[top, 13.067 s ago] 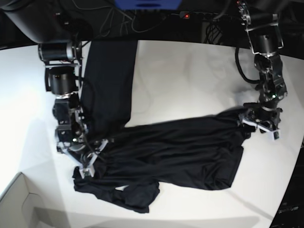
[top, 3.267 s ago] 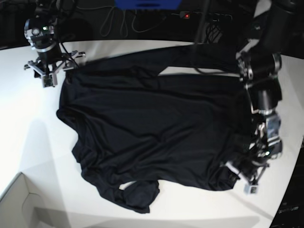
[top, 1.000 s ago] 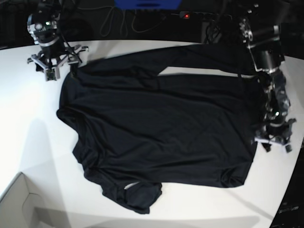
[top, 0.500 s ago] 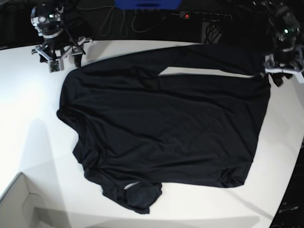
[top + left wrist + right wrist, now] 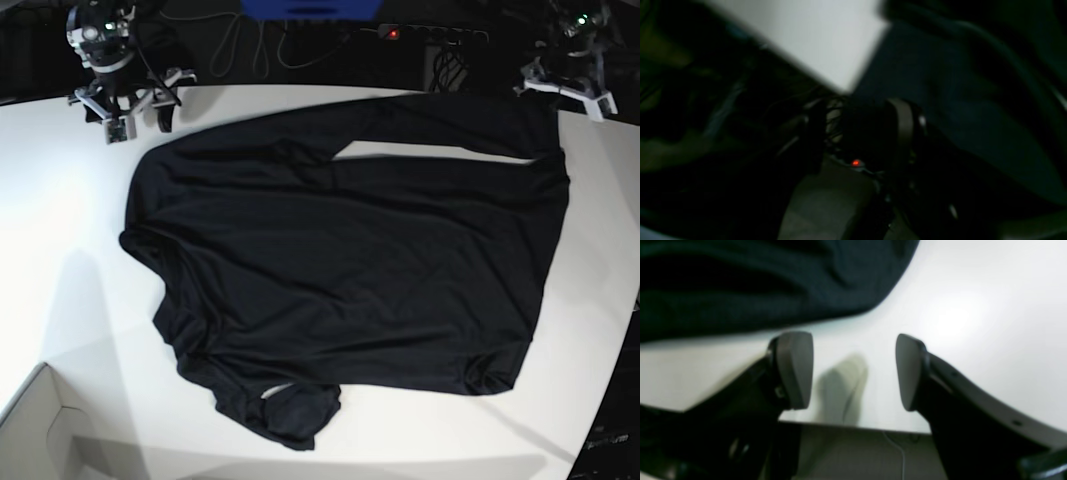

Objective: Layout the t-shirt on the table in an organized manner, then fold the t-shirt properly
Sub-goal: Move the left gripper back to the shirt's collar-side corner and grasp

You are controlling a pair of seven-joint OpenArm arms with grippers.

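White worktop point(image 5: 400, 120) carries the t-shirt point(image 5: 350, 260), spread but bunched at seven o'clock; smoothing comes next. Right end effector point(image 5: 853, 370) gapes empty; left end effector point(image 5: 565, 75) unclear.

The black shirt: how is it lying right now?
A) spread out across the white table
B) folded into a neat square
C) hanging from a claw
A: the t-shirt lies spread open on the table, with neither gripper holding it.

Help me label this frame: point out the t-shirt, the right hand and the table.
t-shirt point(image 5: 350, 260), base view, middle of the spread body.
right hand point(image 5: 853, 371), right wrist view, gap midway between its open fingertips.
table point(image 5: 70, 230), base view, bare white top beside the shirt.
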